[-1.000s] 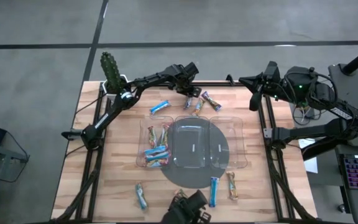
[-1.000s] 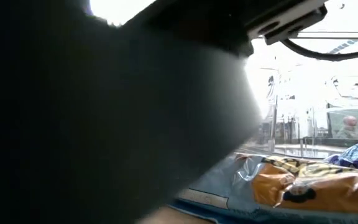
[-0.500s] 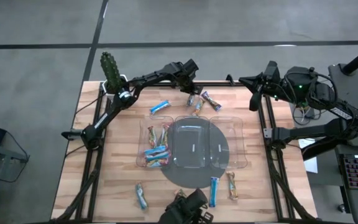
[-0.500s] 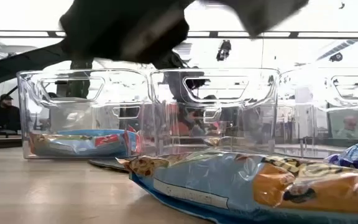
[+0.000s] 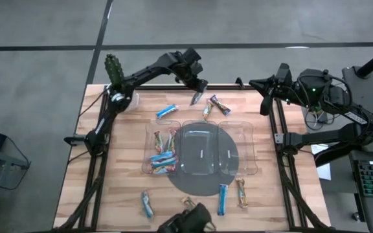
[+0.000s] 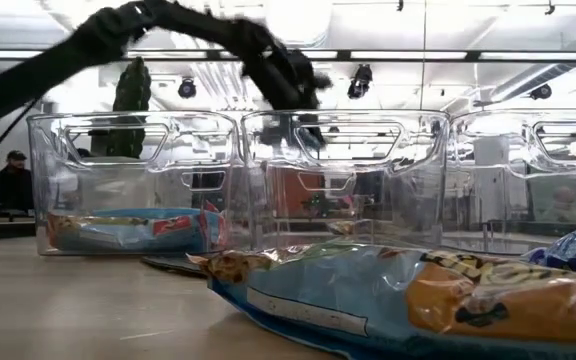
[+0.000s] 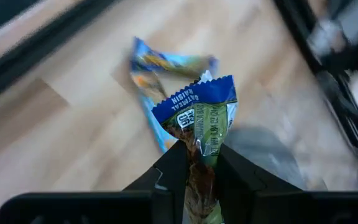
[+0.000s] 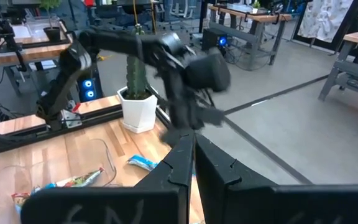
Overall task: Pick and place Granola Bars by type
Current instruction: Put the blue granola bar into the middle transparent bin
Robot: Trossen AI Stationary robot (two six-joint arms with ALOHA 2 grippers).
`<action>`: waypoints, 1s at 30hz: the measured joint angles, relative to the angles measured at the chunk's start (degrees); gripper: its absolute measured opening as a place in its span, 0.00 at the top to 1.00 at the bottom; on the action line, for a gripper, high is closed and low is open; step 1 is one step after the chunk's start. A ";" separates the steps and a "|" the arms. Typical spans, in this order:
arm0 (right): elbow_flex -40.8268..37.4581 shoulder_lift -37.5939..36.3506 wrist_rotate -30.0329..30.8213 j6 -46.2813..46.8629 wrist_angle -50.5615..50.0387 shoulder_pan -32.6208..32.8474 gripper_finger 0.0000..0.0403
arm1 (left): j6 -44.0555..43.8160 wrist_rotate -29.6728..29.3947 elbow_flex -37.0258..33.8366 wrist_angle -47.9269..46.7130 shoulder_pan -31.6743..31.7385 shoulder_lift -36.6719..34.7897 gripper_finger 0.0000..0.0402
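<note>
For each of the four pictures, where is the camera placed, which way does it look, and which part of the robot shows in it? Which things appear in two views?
High: above, looking straight down on the wooden table; both arms show.
Low: at tabletop height, facing the clear tray; the left arm shows above it.
Left wrist: behind the left tool, shut on a granola bar, looking at the table.
Right wrist: behind the shut right tool, looking across at the left arm.
Shared: the held bar shows in high and left wrist; the cactus in high, low and right wrist.
</note>
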 joint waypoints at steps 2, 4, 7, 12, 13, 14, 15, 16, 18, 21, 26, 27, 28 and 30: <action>0.28 0.00 -0.02 0.04 0.03 0.00 0.98 | 2.49 0.34 0.00 -3.15 -0.93 -3.31 0.86; 0.37 -0.02 -0.04 0.00 0.07 0.00 0.98 | 5.17 0.42 0.00 -7.60 -2.31 -6.46 0.86; 0.40 -0.02 -0.06 0.04 0.30 0.00 0.98 | 6.95 -0.93 -0.07 -11.18 -4.57 -10.79 0.86; 0.40 0.07 -0.08 0.00 1.62 0.00 0.98 | 3.26 -2.60 -0.17 -11.28 -9.21 -15.88 0.86; 0.40 0.07 -0.08 -0.02 1.62 0.00 0.98 | 2.57 -3.84 -0.16 -10.78 -10.34 -16.59 0.86; 0.40 0.07 -0.08 -0.07 1.64 0.00 0.98 | 1.92 -5.20 -0.15 -10.37 -11.45 -17.02 0.86; 0.40 0.07 -0.08 -0.17 1.67 0.00 0.98 | 1.36 -6.09 -0.15 -10.18 -12.53 -17.36 0.86; 0.40 0.07 -0.08 -0.18 1.68 0.00 0.98 | 1.17 -6.79 -0.15 -10.04 -13.63 -17.58 0.86; 0.40 0.07 -0.10 -0.12 1.70 0.00 0.98 | 1.53 -7.70 -0.15 -9.05 -15.89 -17.57 0.86; 0.40 0.07 -0.15 -0.16 1.71 0.00 0.98 | 6.25 -9.03 -0.15 -8.33 -18.96 -17.02 0.86; 0.40 0.07 -0.19 -0.07 1.69 0.00 0.98 | 14.25 -11.53 -0.28 -8.22 -21.88 -13.30 0.86; 0.40 0.07 -0.19 -0.01 1.69 0.00 0.98 | 15.93 -11.83 -0.28 -8.19 -22.27 -12.25 0.86; 0.40 0.07 -0.21 0.00 1.69 0.00 0.98 | 17.85 -12.02 -0.28 -7.87 -22.63 -11.24 0.86; 0.40 0.07 -0.21 -0.02 1.67 0.00 0.98 | 21.50 -12.43 -0.28 -7.90 -23.31 -9.38 0.86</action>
